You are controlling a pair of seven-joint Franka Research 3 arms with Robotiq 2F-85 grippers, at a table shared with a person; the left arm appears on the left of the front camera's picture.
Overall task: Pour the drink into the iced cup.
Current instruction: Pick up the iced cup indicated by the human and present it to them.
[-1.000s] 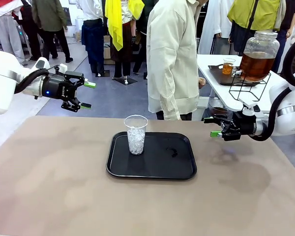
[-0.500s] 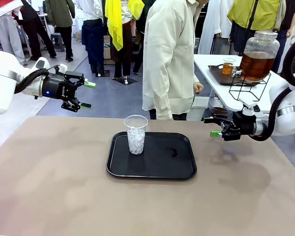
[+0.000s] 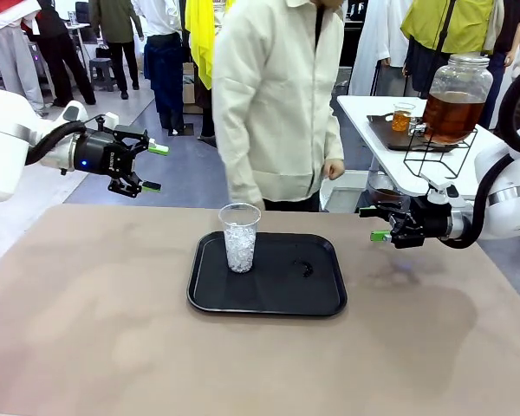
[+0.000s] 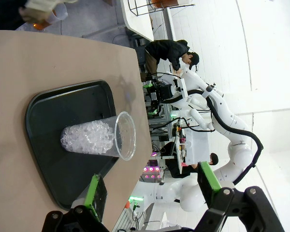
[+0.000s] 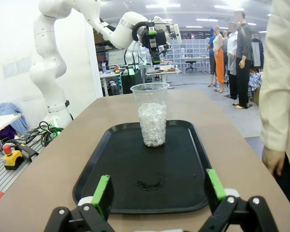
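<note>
From where I stand, the worry is the iced cup [image 3: 240, 238] itself. It is a light, clear plastic thing, upright at about 10 o'clock on the black tray [image 3: 269, 305], with ice piled roughly three-quarters of the way up. I'd guess a fast pour would bounce off the cubes and spatter the tray, and the ice leaves less room than it looks, so it could brim over. A knock on the rim from a cup or a sleeve would likely tip it. The drink [image 3: 451, 117] I can see is amber liquid in the big glass jar [image 3: 455, 74] on the side table [image 3: 373, 108], off at 2 o'clock and well away from the cup. The person's hand [image 3: 333, 168] hangs at the far edge, at 1 o'clock from the tray; it is loosely curled, and I cannot tell whether it holds anything. The left gripper [image 3: 154, 167] hovers at 10 o'clock and the right gripper [image 3: 373, 223] at 3 o'clock, both spread wide, empty, touching nothing.
</note>
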